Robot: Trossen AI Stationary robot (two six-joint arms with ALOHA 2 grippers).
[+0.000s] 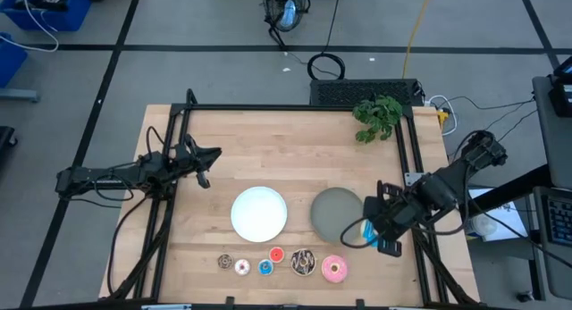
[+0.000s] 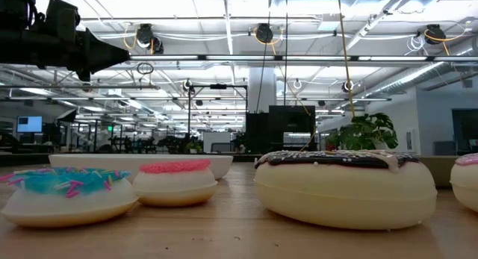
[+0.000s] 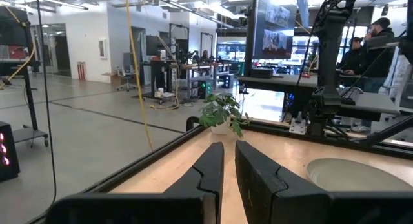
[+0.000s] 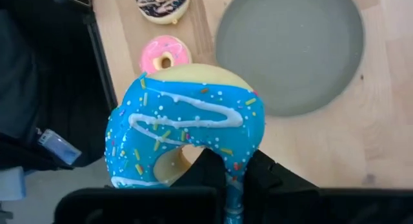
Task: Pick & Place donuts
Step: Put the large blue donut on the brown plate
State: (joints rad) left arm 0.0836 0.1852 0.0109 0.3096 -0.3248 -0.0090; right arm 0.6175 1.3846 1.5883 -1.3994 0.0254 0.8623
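Now blue donut (image 4: 184, 135) clamped in right gripper (image 4: 235, 175)

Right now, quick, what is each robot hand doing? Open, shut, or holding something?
Left gripper: jaws nearly shut, holding nothing, above the table's left side.
Right gripper: jaws shut on the blue donut, beside the grey plate.

We count seven toy ring donuts in all. Three are the larger kind: one blue-iced with white drizzle and sprinkles (image 4: 184, 130), one pink-iced (image 1: 333, 269), one dark chocolate-iced with sprinkles (image 1: 303, 263). Four are tiny: one brown (image 1: 225, 262), one white (image 1: 242, 267), one blue (image 1: 265, 268), one red (image 1: 276, 254). There are two round plates, one plain white (image 1: 259, 213) and one grey (image 1: 332, 212), one leafy green plant (image 1: 377, 116), and one wooden desk (image 1: 268, 149).
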